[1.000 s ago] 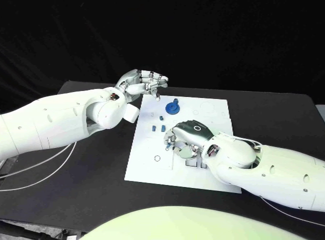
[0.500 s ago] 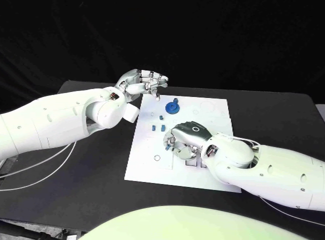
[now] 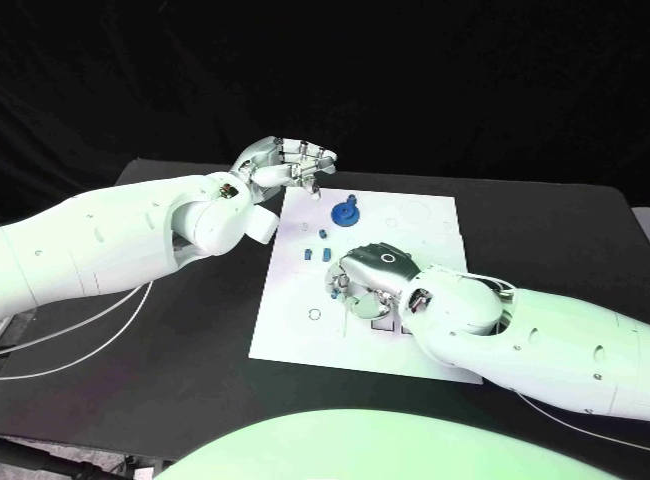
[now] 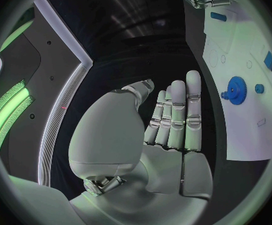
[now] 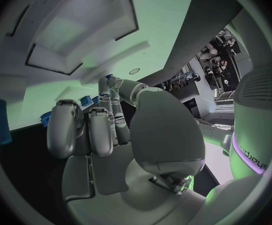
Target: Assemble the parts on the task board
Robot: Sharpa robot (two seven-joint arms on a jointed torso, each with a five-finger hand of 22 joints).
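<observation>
Gear [image 3: 345, 213] on task board [image 3: 426, 240] (far end).

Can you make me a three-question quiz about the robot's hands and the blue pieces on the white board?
1. Where is the blue gear?
A. on the task board, near its far end
B. on the black table
C. in the left hand

2. What colour is the table?
A. white
B. black
C. blue

3. What is the left hand holding?
A. the gear
B. a cable
C. nothing

Answers: 1 A, the gear stands on the white plate. 2 B, the table round the board is black. 3 C, the left wrist view shows its palm bare.
</observation>
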